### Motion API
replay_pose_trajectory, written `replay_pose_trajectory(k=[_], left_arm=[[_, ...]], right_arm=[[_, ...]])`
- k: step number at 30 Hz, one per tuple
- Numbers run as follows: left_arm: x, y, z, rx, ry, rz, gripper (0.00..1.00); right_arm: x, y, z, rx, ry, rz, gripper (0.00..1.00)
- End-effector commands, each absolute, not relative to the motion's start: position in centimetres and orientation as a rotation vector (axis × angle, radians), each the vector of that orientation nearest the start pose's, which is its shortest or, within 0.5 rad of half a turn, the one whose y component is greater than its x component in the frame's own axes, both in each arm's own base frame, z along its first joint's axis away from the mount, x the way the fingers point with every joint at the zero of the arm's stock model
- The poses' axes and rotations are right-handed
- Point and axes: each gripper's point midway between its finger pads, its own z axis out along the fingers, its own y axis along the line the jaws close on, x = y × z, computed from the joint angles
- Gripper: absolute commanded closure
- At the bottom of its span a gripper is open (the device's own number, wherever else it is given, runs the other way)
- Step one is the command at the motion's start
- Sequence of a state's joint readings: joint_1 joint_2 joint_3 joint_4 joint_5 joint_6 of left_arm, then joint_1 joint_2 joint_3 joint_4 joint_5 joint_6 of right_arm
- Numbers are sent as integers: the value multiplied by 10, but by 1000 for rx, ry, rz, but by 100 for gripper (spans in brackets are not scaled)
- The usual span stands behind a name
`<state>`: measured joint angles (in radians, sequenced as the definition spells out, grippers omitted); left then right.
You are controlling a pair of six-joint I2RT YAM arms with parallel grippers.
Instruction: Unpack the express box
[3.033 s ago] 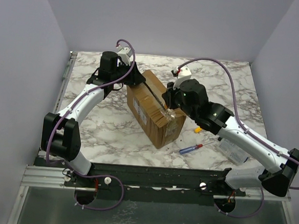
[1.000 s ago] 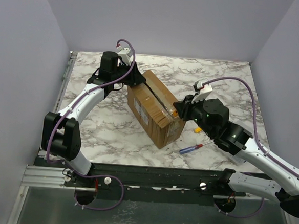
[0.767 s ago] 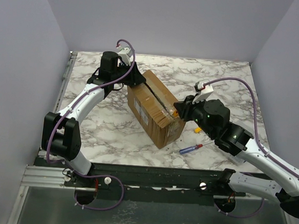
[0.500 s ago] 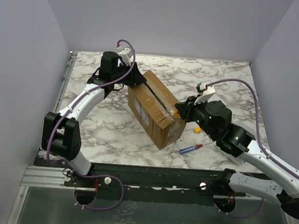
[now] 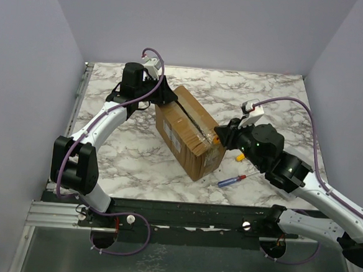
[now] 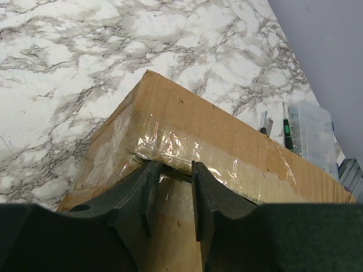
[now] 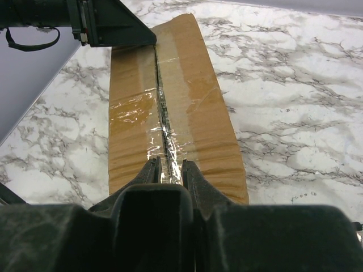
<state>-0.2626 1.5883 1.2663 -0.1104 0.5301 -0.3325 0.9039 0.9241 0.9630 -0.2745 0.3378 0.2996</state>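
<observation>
The brown express box [image 5: 184, 136] lies slantwise mid-table, with glossy tape along its top seam. My left gripper [image 5: 166, 99] rests on the box's far end. In the left wrist view its jaws [image 6: 173, 165] stand a little apart, straddling the taped seam of the box [image 6: 227, 130], with nothing gripped. My right gripper [image 5: 215, 137] is at the box's near right end. In the right wrist view its jaws [image 7: 169, 162] are nearly closed on an orange cutter at the seam of the box [image 7: 193, 85]. The seam shows as a dark slit farther along.
A red-and-blue screwdriver [image 5: 231, 180] and a small yellow item [image 5: 240, 157] lie on the marble right of the box. A clear plastic case [image 6: 311, 127] with a green-handled tool [image 6: 288, 129] sits beyond the box. Purple walls enclose the table.
My right gripper has drawn back along the seam, from over the box top toward its near right end. The left arm and box have not moved.
</observation>
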Motion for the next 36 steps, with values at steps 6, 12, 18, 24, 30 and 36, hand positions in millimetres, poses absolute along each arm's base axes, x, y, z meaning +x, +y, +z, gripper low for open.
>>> replay_pose_trajectory(k=[6,12,18,24,30,36], left_arm=[[415,-181,153,160,2288,-750,61],[410,-187,177,194,2227,-810,56],[401,-208,225,257,2088,-1005,36],[392,-226,301,274,1931,-1128,26],[391,-207,340,241,1849,-982,15],[398,-196,310,187,1942,-892,15]], right_arm=[[224,200,314,-277,1824,507,100],[226,168,314,-107,1848,412,99],[232,171,274,-100,1976,318,100],[235,166,242,-53,2090,196,100],[236,169,230,-53,2067,228,100],[239,172,226,-81,2070,211,100]])
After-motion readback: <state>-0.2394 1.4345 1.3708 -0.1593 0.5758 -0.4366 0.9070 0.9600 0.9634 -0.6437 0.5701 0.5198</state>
